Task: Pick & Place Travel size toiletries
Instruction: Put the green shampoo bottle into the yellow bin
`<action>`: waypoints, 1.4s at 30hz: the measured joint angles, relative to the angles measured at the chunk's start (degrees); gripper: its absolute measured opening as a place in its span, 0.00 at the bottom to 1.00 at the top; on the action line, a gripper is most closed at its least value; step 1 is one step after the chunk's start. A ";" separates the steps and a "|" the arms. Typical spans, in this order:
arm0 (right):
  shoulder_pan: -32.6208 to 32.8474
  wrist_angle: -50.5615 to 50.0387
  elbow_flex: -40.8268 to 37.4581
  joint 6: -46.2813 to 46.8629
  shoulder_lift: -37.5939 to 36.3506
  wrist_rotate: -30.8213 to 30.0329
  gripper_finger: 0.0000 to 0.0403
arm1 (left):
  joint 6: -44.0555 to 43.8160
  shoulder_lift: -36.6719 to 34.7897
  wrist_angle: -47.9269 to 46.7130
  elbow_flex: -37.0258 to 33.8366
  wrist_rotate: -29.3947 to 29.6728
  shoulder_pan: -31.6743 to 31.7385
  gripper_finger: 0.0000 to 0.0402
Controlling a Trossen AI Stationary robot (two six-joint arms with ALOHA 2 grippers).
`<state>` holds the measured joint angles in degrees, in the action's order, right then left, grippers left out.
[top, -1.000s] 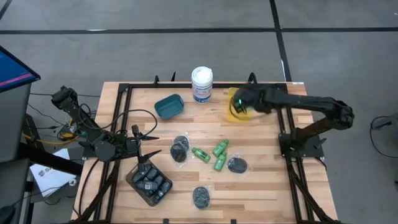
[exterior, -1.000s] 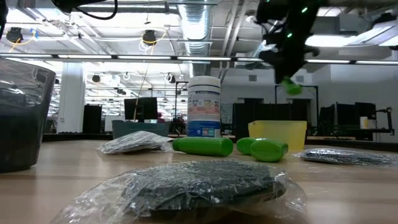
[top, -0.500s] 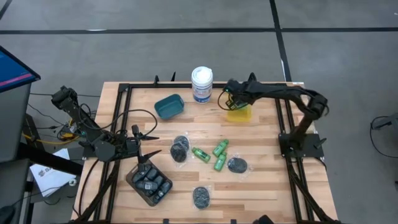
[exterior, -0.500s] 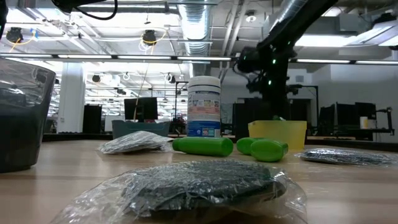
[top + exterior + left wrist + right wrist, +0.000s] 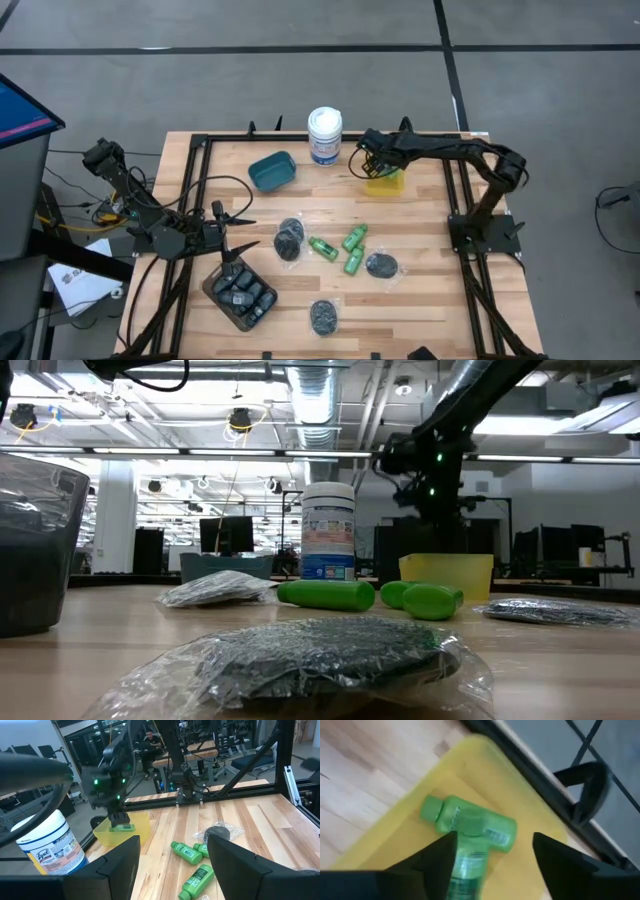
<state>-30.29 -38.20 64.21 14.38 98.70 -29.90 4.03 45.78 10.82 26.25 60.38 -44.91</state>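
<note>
My right gripper (image 5: 487, 851) hung over the yellow bin (image 5: 410, 840), fingers spread, a green mini bottle (image 5: 467, 826) lying loose just beneath. I kept the left gripper (image 5: 172, 865) parked open beside the dark tray (image 5: 240, 296).

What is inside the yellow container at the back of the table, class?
Green mini bottles lie in the yellow container, two as far as shows, under the right tool, its fingers apart. The tool covers most of the container from above.

The yellow bin (image 5: 420, 820) is running off the right wrist view's edges, and 1 of 2 green bottles (image 5: 465, 870) inside it is cut off by the bottom edge.
</note>
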 joint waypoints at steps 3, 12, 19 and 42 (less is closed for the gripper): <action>2.16 -0.68 0.02 0.03 -4.28 0.06 0.69 | 0.00 0.00 0.01 -0.01 -0.01 -0.02 0.56; 20.47 1.56 0.04 -3.93 -16.41 10.85 0.72 | 0.00 0.00 0.12 -0.01 -0.02 0.00 0.56; 36.75 5.96 0.09 -12.89 -11.83 12.14 0.72 | -0.01 0.00 0.12 -0.01 -0.02 -0.02 0.56; 39.87 30.94 0.02 -1.72 5.66 16.83 0.72 | -3.04 0.01 0.16 -0.01 -0.15 -0.02 0.56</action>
<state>9.58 -7.26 64.23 12.66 104.36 -13.07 0.99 45.79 10.98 26.24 60.23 -44.93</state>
